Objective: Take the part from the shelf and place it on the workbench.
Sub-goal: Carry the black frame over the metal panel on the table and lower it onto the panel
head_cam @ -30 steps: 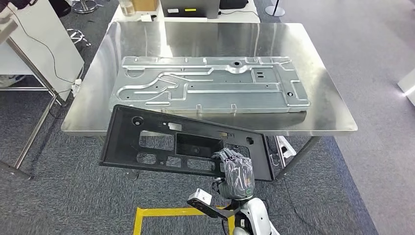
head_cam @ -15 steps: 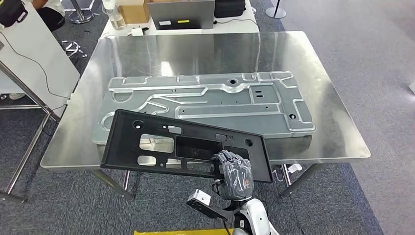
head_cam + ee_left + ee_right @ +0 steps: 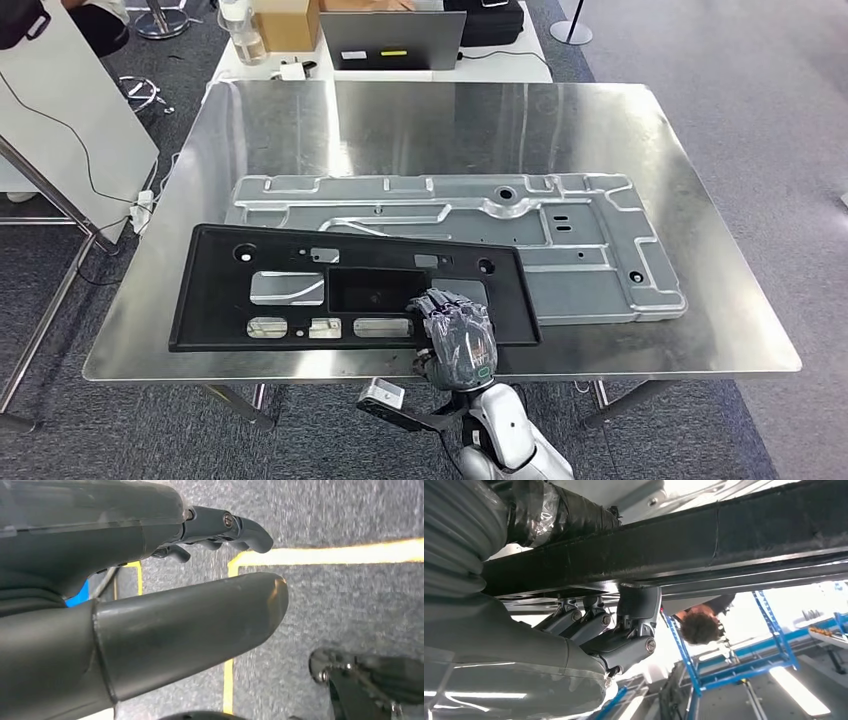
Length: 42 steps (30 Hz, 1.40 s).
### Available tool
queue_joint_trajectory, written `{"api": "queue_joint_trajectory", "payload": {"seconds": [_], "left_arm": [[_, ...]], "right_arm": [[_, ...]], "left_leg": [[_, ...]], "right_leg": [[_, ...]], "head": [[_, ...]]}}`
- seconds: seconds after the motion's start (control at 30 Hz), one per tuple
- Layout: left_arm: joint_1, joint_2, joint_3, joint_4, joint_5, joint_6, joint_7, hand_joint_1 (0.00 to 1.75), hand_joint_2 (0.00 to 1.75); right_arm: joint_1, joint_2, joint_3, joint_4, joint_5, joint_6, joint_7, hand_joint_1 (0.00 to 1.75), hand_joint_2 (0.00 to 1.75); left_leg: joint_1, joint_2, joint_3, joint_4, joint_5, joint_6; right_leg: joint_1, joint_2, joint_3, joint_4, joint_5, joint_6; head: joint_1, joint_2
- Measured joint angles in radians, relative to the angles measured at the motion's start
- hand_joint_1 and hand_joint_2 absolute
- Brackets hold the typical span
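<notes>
The part is a long black plastic panel (image 3: 290, 290) with several cut-outs. My right hand (image 3: 455, 335) grips it at its near edge, towards its right end. The panel lies almost level over the near left area of the steel workbench (image 3: 400, 130) and covers the front edge of a large silver metal plate (image 3: 570, 250); whether it touches them I cannot tell. In the right wrist view my right hand (image 3: 614, 630) clamps the panel's rim (image 3: 724, 535) between thumb and fingers. My left hand (image 3: 165, 585) hangs over the carpet, fingers apart, holding nothing.
A laptop (image 3: 390, 40), a cardboard box (image 3: 285, 20) and a bottle (image 3: 240, 30) stand on a table behind the workbench. A white board (image 3: 70, 110) on a metal frame stands at the left. A person (image 3: 696, 625) and blue shelving (image 3: 769, 625) lie beyond the workbench. Yellow tape (image 3: 320, 555) marks the floor.
The whole view has shifted as I came closer to the workbench. The panel, earlier tilted in front of the table's near edge, is now over the tabletop and more level.
</notes>
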<state>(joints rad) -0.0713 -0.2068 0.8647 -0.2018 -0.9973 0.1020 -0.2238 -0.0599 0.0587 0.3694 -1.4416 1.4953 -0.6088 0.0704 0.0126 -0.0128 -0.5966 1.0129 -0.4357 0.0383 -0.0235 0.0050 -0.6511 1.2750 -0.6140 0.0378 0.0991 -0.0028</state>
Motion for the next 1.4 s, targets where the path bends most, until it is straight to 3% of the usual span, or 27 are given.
{"api": "queue_joint_trajectory", "payload": {"seconds": [0.07,0.1,0.13,0.2,0.3,0.33,0.4,0.47,0.5,0.53,0.6,0.63,0.77,0.83,0.93,0.97,1.0,1.03,1.07,1.13,1.17,1.23,1.27,1.33,1.37,1.4], "left_arm": [[0.001,-0.001,0.001,0.0,-0.005,0.0,0.0,0.0,0.0],[0.0,-0.002,0.001,0.0,-0.008,-0.001,0.0,0.0,0.0],[-0.001,-0.002,0.002,0.0,-0.012,-0.002,0.0,0.0,0.0],[-0.004,-0.003,0.002,0.0,-0.021,-0.006,0.0,0.0,0.0],[-0.005,-0.003,0.002,0.0,-0.031,-0.01,0.001,0.0,0.0],[-0.005,-0.003,0.002,0.0,-0.034,-0.012,0.0,0.0,0.0],[-0.005,-0.003,0.002,0.0,-0.045,-0.018,0.0,0.0,0.0],[-0.005,-0.003,0.002,0.0,-0.055,-0.024,0.0,0.0,0.0],[-0.004,-0.003,0.002,0.0,-0.06,-0.026,0.0,0.0,0.0],[-0.004,-0.003,0.002,0.0,-0.065,-0.028,0.0,0.0,0.0],[-0.004,-0.002,0.002,0.0,-0.073,-0.03,0.001,0.0,0.0],[-0.005,-0.002,0.002,0.0,-0.077,-0.03,0.001,0.0,0.0],[-0.008,-0.002,0.0,0.0,-0.09,-0.029,0.003,0.0,0.0],[-0.007,-0.001,0.0,0.0,-0.097,-0.03,0.006,0.0,0.0],[-0.01,0.0,-0.003,0.0,-0.108,-0.033,0.008,0.0,0.0],[-0.011,0.0,-0.004,0.0,-0.111,-0.034,0.008,0.0,0.0],[-0.013,0.0,-0.006,0.0,-0.114,-0.034,0.01,0.0,0.0],[-0.013,0.0,-0.007,0.0,-0.117,-0.035,0.012,0.0,0.0],[-0.014,-0.001,-0.008,0.0,-0.119,-0.034,0.015,0.0,0.0],[-0.015,-0.003,-0.009,0.0,-0.121,-0.034,0.018,0.0,0.0],[-0.015,-0.004,-0.009,0.0,-0.122,-0.034,0.019,0.0,0.44],[-0.017,-0.006,-0.01,0.0,-0.123,-0.034,0.019,0.0,1.31],[-0.017,-0.005,-0.01,0.0,-0.124,-0.034,0.018,0.0,1.31],[-0.017,-0.005,-0.01,0.0,-0.126,-0.033,0.018,0.0,0.44],[-0.018,-0.005,-0.01,0.0,-0.126,-0.031,0.016,0.0,0.0],[-0.017,-0.005,-0.01,0.0,-0.124,-0.03,0.014,0.0,0.0]], "right_arm": [[-0.014,-0.013,0.006,-0.002,0.0,0.019,0.012,1.75,1.75],[-0.026,-0.023,0.007,-0.003,-0.005,0.038,0.021,1.75,1.75],[-0.041,-0.034,0.008,-0.004,-0.013,0.06,0.029,1.75,1.75],[-0.075,-0.063,0.007,-0.002,-0.039,0.107,0.039,1.75,1.75],[-0.12,-0.104,-0.008,0.011,-0.073,0.148,0.039,1.75,1.75],[-0.136,-0.115,-0.014,0.019,-0.079,0.16,0.039,1.75,1.75],[-0.171,-0.136,-0.028,0.057,-0.092,0.19,0.044,1.75,1.75],[-0.202,-0.156,-0.049,0.12,-0.113,0.217,0.043,1.75,1.75],[-0.217,-0.166,-0.062,0.158,-0.122,0.224,0.039,1.75,1.75],[-0.234,-0.175,-0.076,0.198,-0.131,0.228,0.031,1.75,1.75],[-0.271,-0.191,-0.103,0.277,-0.146,0.229,0.014,1.75,1.75],[-0.291,-0.198,-0.114,0.314,-0.151,0.228,0.007,1.75,1.75],[-0.359,-0.23,-0.156,0.442,-0.165,0.223,-0.014,1.75,1.75],[-0.385,-0.245,-0.172,0.491,-0.169,0.224,-0.021,1.75,1.75],[-0.415,-0.259,-0.185,0.56,-0.168,0.228,-0.022,0.44,1.75],[-0.424,-0.262,-0.187,0.583,-0.167,0.226,-0.024,0.0,1.75],[-0.434,-0.263,-0.189,0.607,-0.167,0.222,-0.028,0.0,1.75],[-0.444,-0.263,-0.192,0.628,-0.167,0.216,-0.033,0.0,1.75],[-0.454,-0.263,-0.196,0.647,-0.168,0.211,-0.036,0.0,1.75],[-0.474,-0.264,-0.202,0.672,-0.168,0.206,-0.039,0.0,1.75],[-0.482,-0.264,-0.204,0.68,-0.168,0.204,-0.039,0.0,1.75],[-0.493,-0.264,-0.205,0.694,-0.168,0.203,-0.039,0.0,1.75],[-0.497,-0.263,-0.206,0.699,-0.168,0.203,-0.039,0.0,1.75],[-0.504,-0.262,-0.206,0.709,-0.168,0.202,-0.039,0.0,1.75],[-0.506,-0.261,-0.206,0.714,-0.167,0.201,-0.039,0.0,1.75],[-0.507,-0.26,-0.207,0.72,-0.167,0.198,-0.04,0.0,1.75]], "left_leg": [[0.002,-0.002,0.022,0.005,-0.02,-0.007],[0.001,-0.003,0.029,0.009,-0.029,-0.012],[0.0,-0.003,0.031,0.013,-0.035,-0.018],[-0.002,-0.004,0.03,0.014,-0.038,-0.028],[0.0,-0.001,0.021,0.035,-0.056,-0.043],[0.001,0.001,0.005,0.073,-0.077,-0.046],[0.003,0.004,-0.062,0.202,-0.129,-0.05],[0.003,0.005,-0.121,0.298,-0.144,-0.051],[0.003,0.005,-0.126,0.291,-0.122,-0.05],[0.003,0.005,-0.111,0.244,-0.083,-0.046],[0.0,0.005,-0.056,0.108,-0.013,-0.036],[-0.002,0.005,-0.035,0.059,0.002,-0.031],[-0.005,0.002,-0.019,0.021,0.002,-0.014],[-0.001,0.002,-0.014,0.012,0.005,-0.003],[-0.003,0.004,-0.013,0.01,0.005,0.007],[-0.003,0.004,-0.012,0.01,0.004,0.008],[-0.004,0.004,-0.01,0.01,0.003,0.008],[-0.004,0.003,-0.006,0.01,0.001,0.008],[-0.004,0.003,-0.003,0.01,0.0,0.007],[-0.006,0.003,0.001,0.011,-0.003,0.002],[-0.007,0.002,0.002,0.011,-0.004,-0.002],[-0.007,0.002,0.002,0.01,-0.003,-0.013],[-0.005,0.002,0.003,0.011,-0.005,-0.018],[-0.005,0.004,-0.009,0.044,-0.03,-0.029],[-0.003,0.005,-0.029,0.09,-0.058,-0.034],[-0.002,0.005,-0.057,0.153,-0.091,-0.04]], "right_leg": [[-0.003,-0.001,0.019,-0.111,0.105,0.002],[-0.002,-0.001,0.033,-0.166,0.14,-0.001],[0.001,0.0,0.045,-0.203,0.153,-0.006],[0.008,0.001,0.051,-0.225,0.146,-0.02],[0.004,0.0,0.06,-0.238,0.144,-0.041],[0.002,-0.001,0.064,-0.242,0.145,-0.047],[0.004,-0.003,0.069,-0.244,0.142,-0.056],[0.008,-0.006,0.074,-0.243,0.138,-0.058],[0.009,-0.006,0.077,-0.243,0.135,-0.058],[0.009,-0.006,0.081,-0.243,0.132,-0.056],[0.012,-0.005,0.087,-0.241,0.126,-0.05],[0.013,-0.005,0.087,-0.24,0.124,-0.045],[0.014,-0.008,0.087,-0.241,0.12,-0.022],[0.011,-0.008,0.068,-0.197,0.091,-0.011],[0.009,-0.007,-0.025,-0.019,0.014,0.0],[0.009,-0.007,-0.048,0.021,0.009,0.001],[0.009,-0.007,-0.054,0.024,0.025,0.001],[0.01,-0.007,-0.039,-0.013,0.057,0.0],[0.01,-0.007,-0.009,-0.08,0.098,-0.005],[0.016,-0.007,0.049,-0.206,0.147,-0.017],[0.02,-0.007,0.063,-0.24,0.154,-0.023],[0.024,-0.007,0.067,-0.255,0.153,-0.031],[0.022,-0.008,0.071,-0.259,0.156,-0.036],[0.014,-0.011,0.081,-0.272,0.164,-0.046],[0.011,-0.013,0.085,-0.276,0.166,-0.05],[0.011,-0.015,0.086,-0.278,0.166,-0.052]], "head": [[0.0,0.0],[0.0,0.0],[0.0,0.0],[0.0,0.0],[0.0,0.0],[0.0,0.0],[-0.001,0.0],[-0.001,0.0],[-0.001,0.0],[-0.001,0.0],[-0.001,0.0],[-0.001,0.0],[0.0,0.0],[0.0,0.0],[0.0,0.0],[0.0,0.0],[0.0,0.0],[0.0,0.0],[0.0,0.0],[0.0,0.0],[0.0,0.0],[0.0,0.0],[0.0,0.0],[-0.001,0.0],[-0.001,0.0],[-0.001,0.0]]}}
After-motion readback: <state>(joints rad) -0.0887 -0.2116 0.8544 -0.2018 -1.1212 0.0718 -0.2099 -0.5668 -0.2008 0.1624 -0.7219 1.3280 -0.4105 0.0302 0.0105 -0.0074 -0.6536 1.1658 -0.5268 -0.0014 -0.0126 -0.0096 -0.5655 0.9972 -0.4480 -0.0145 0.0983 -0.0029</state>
